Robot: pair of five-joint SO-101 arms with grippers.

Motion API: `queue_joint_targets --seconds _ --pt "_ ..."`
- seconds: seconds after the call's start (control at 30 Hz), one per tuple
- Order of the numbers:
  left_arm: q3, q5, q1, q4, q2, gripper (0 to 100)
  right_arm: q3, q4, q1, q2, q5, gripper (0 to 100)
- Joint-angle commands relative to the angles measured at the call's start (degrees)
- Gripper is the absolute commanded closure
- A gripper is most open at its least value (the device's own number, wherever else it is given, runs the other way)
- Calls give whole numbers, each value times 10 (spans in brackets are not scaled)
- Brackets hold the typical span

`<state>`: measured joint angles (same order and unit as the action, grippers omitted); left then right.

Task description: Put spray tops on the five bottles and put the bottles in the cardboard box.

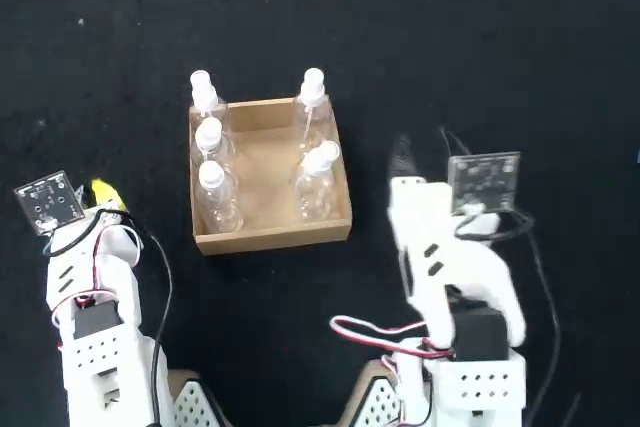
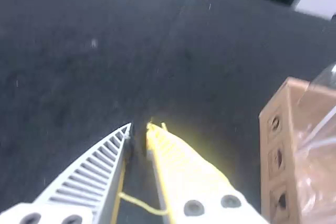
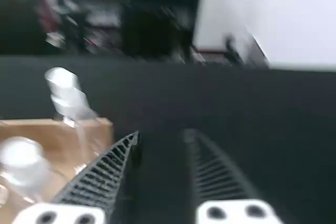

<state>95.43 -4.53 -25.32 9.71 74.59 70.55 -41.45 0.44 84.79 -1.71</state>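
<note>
While five clear plastic bottles point(image 1: 215, 197) stand in the square cardboard box point(image 1: 270, 235), left gripper point(image 2: 139, 127) sits closed, right gripper point(image 3: 160, 136) parted.

The surface point(image 1: 520, 57) is plain black. The box point(image 1: 272, 233) is brown cardboard. The bottles point(image 1: 222, 209) are clear, and their spray tops point(image 1: 313, 78) are white. The left end effector point(image 2: 139, 127) pairs a white ribbed finger with a yellow one. The right end effector point(image 3: 160, 136) has black ribbed fingers on a white base. Both arms point(image 1: 460, 267) are white, with black motors point(image 1: 478, 332) and red-and-white wires point(image 1: 365, 327).
</note>
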Motion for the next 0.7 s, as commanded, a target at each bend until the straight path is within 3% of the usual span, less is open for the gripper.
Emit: queue_joint_targets --seconds 0.0,0.1,0.23,0.37,0.47,0.67 --pt "-77 2 -3 127 11 971 -22 -92 74 16 -4 964" --pt "-138 2 2 229 13 971 -11 -161 81 17 -5 985" --pt "-148 28 21 262 49 971 20 -223 83 17 -6 981" --pt "-124 95 59 345 109 971 76 -198 111 17 -6 977" --pt "-79 135 19 374 182 971 129 -157 127 17 -6 977" --pt "-8 138 -29 411 304 971 196 -126 132 17 -5 977"
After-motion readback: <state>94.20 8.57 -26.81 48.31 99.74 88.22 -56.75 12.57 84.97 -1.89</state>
